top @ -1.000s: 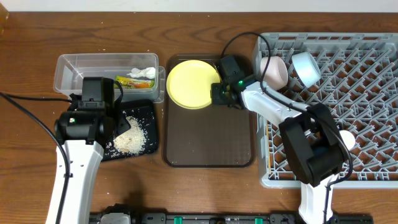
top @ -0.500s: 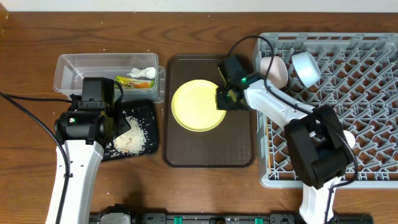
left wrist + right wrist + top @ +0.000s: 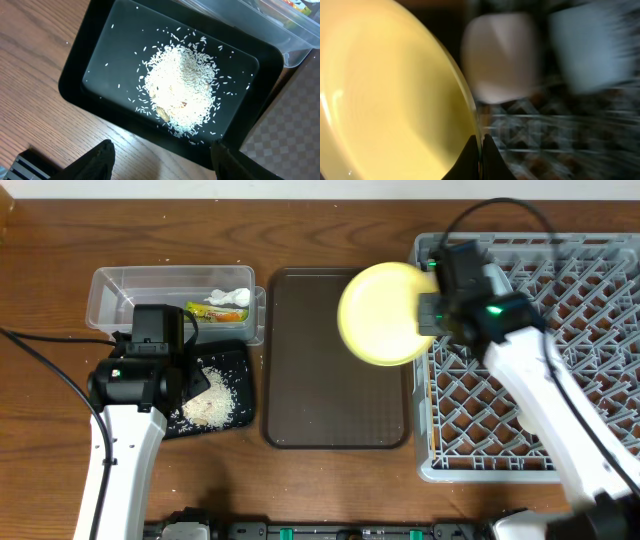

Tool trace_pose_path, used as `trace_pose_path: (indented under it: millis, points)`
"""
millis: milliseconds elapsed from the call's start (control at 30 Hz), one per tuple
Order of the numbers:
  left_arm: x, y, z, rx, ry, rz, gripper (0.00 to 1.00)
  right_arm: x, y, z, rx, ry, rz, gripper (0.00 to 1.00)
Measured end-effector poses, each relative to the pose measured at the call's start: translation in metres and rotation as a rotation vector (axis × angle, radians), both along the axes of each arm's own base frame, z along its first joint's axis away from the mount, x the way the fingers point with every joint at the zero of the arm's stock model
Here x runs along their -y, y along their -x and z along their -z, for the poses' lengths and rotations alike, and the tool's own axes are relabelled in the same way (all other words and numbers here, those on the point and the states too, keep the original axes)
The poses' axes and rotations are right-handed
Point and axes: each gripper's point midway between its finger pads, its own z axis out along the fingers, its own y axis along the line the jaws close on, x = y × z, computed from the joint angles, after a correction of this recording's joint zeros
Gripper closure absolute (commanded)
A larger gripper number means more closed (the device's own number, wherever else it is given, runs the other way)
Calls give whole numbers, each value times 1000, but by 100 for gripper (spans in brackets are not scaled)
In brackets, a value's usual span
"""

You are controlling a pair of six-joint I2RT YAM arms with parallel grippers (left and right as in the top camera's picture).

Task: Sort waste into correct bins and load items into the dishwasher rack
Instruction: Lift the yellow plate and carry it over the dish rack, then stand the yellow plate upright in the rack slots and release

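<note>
The right hand [image 3: 432, 313] pinched the yellow plate [image 3: 385, 313] by its rim over the left edge of the rack [image 3: 590, 270]. I reckoned it wanted setting upright between pegs, clear of the white bowl [image 3: 500, 55].

The brown wooden table [image 3: 330, 480] carries four things directly on its top. A clear plastic tub [image 3: 130, 292] sits at ten o'clock, with a shallow black tray [image 3: 238, 370] touching its near side at nine. A dark brown serving tray [image 3: 320, 400] lies at the centre, and the large grey dishwasher rack [image 3: 450, 420] fills three o'clock just beside it.
</note>
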Motion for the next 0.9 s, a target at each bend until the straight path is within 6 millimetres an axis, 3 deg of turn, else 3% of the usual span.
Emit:
trace_pose_path:
  millis: [100,267,400,567,767,833,900]
  points:
    - [0,0,0,0,0,0,36,38,12,-23,39,134,45,99]
    - [0,0,0,0,0,0,36,99,38,-45,21,422,154,99]
    - [0,0,0,0,0,0,35,127,60,-51,-50,597,199,99]
    - [0,0,0,0,0,0,36,142,70,-52,-62,656,278,99]
    - [0,0,0,0,0,0,36,141,69,-24,-103,649,315,98]
    - [0,0,0,0,0,0,36,136,65,-12,-112,617,312,93]
    - [0,0,0,0,0,0,36,128,58,-2,-101,559,313,71]
